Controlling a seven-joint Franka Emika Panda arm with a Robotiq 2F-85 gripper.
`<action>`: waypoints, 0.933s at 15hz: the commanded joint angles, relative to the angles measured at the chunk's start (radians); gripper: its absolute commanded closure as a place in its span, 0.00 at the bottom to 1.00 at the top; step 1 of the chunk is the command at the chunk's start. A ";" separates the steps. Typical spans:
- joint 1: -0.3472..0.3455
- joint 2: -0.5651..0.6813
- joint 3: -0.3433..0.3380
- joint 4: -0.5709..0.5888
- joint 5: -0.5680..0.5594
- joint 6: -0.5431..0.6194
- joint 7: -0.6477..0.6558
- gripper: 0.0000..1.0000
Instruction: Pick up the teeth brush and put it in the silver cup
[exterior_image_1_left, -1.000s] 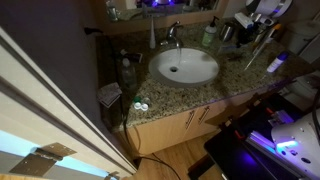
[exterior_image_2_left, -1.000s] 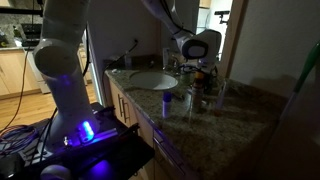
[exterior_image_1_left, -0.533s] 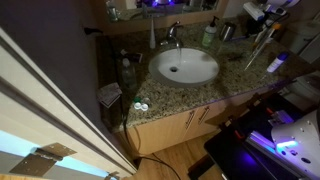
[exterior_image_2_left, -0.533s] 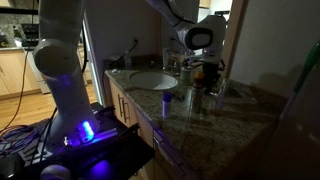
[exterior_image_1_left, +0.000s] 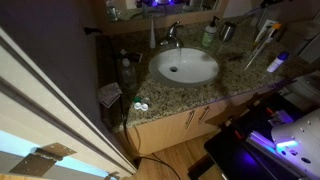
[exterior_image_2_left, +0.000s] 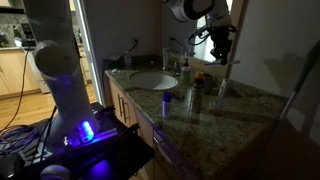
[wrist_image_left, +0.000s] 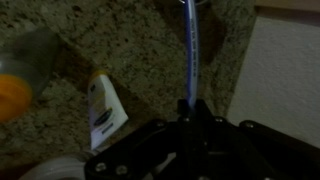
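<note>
My gripper is raised high above the granite counter, near the back wall mirror. It is shut on the toothbrush, which sticks out roughly level from the jaws. In the wrist view the blue translucent handle runs straight out from between the fingers. From above, the toothbrush is at the very top edge of the view, mostly out of sight. The silver cup stands at the back of the counter, right of the green soap bottle. The toothbrush is right of the cup, not in it.
A white oval sink with a faucet fills the counter's middle. A blue-capped container stands near the right front edge. A white tube and an orange object lie on the granite below the wrist. The wall is close behind.
My gripper has risen well above the counter with the toothbrush in it. It has left the top of the overhead exterior view. The cup and bottle have not moved.
</note>
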 joint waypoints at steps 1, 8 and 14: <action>0.019 -0.073 0.003 -0.053 -0.269 0.127 0.132 0.97; 0.123 -0.098 -0.046 -0.043 -0.749 0.123 0.374 0.97; 0.099 -0.048 -0.012 -0.050 -0.791 0.190 0.429 0.97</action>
